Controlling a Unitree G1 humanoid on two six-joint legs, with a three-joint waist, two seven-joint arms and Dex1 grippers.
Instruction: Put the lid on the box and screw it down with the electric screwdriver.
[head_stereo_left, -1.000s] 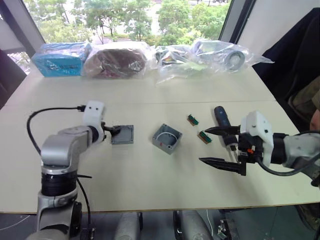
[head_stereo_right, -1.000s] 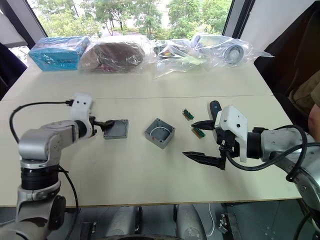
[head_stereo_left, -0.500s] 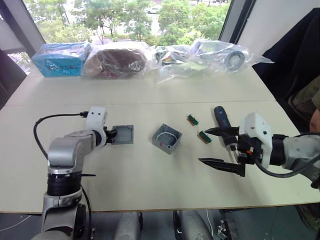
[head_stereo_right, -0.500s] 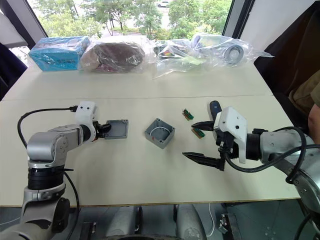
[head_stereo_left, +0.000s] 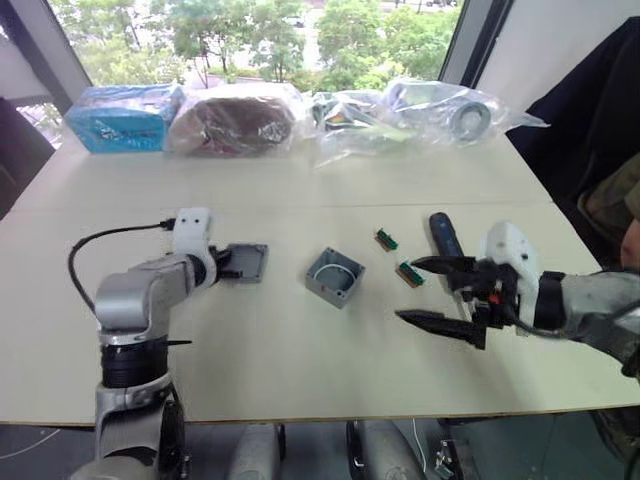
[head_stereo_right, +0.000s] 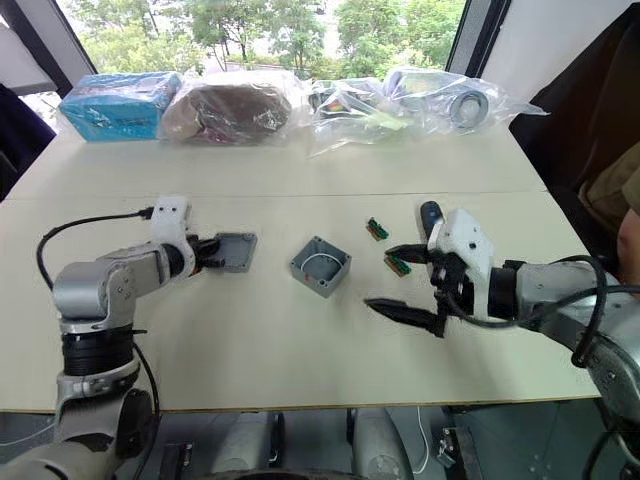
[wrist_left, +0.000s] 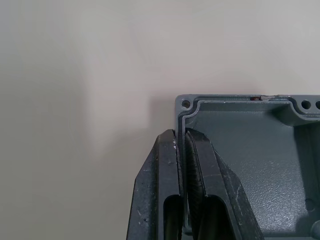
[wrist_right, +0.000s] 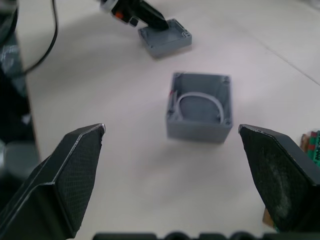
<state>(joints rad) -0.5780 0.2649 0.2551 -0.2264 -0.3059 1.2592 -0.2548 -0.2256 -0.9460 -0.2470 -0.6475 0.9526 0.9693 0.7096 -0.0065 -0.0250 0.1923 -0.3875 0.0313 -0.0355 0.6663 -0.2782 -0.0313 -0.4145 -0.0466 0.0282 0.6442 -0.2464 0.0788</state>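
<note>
Lid (head_stereo_left: 247, 262) sits a little left of the middle of the left eye view, on the pale table (head_stereo_left: 300, 350), with one side tipped up a bit. The left gripper (head_stereo_left: 222, 266) pinches the lid's edge, and in the left wrist view its two black fingers (wrist_left: 170, 190) are pressed together on the thin grey rim. The box (head_stereo_left: 334, 277) stands near the middle of the frame, apart from the lid, with its open side up and a white ring inside. The right gripper (head_stereo_left: 433, 292) hangs at the right of the frame with its fingers spread wide and nothing between them. The electric screwdriver (head_stereo_left: 444, 240) lies on the table just behind it. Two small green parts (head_stereo_left: 398, 257) lie between the box and the screwdriver. Bags (head_stereo_left: 300, 115) line the top of the frame.
</note>
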